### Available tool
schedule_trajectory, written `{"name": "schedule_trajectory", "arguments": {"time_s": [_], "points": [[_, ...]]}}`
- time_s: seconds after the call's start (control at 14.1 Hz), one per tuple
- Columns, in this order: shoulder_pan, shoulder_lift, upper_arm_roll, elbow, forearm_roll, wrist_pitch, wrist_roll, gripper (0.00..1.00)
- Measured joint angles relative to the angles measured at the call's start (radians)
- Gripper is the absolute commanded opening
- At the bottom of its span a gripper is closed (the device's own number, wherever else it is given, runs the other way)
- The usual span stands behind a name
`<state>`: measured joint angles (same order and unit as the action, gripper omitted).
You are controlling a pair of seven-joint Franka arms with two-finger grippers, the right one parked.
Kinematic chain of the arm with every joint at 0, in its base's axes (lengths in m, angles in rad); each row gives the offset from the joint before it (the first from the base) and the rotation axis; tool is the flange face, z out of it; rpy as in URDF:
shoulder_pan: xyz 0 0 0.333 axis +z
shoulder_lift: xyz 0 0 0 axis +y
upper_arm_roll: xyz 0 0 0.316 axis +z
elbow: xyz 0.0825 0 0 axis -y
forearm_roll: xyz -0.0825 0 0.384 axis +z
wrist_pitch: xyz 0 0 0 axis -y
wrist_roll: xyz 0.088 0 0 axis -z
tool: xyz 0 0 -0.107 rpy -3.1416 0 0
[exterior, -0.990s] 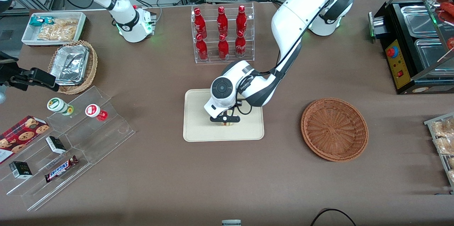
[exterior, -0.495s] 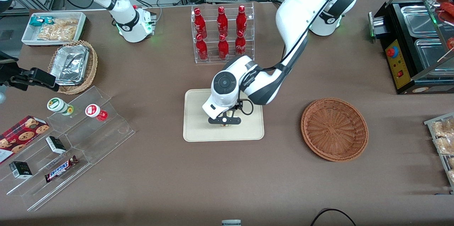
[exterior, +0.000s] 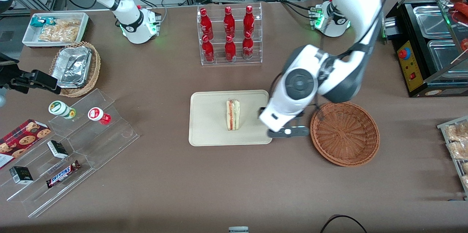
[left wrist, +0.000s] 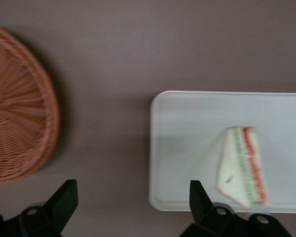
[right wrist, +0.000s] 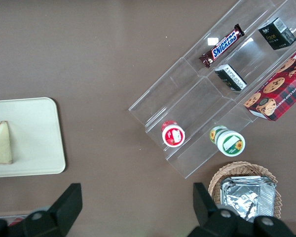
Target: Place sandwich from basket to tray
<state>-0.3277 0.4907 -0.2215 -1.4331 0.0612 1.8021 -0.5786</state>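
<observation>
Sandwich [exterior: 233, 115] lies on the tray [exterior: 206, 123], basket [exterior: 344, 133] holds nothing. Gripper [exterior: 289, 131] hovers between tray and basket; the wrist view shows its fingers [left wrist: 200, 195] spread wide, gripping nothing.

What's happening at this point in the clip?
The sandwich lies on the tray, free of any grip. The reddish-brown basket holds nothing. The left arm's tool is open and empty, above the table between tray and basket. Half a second earlier it was low over the tray, so the sandwich has just been released and the arm is pulling away.
</observation>
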Motion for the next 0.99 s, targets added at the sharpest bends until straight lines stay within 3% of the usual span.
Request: {"name": "schedule_trajectory", "arguments": {"time_s": [0.42,0.71,0.99], "points": [[0.217,-0.281,0.004,-0.270,-0.001,-0.046,0.183,1.00],[0.331,-0.396,0.006,-0.284,-0.002,-0.128,0.292,1.00],[0.366,-0.435,0.006,-0.270,-0.002,-0.150,0.313,1.00]]}}
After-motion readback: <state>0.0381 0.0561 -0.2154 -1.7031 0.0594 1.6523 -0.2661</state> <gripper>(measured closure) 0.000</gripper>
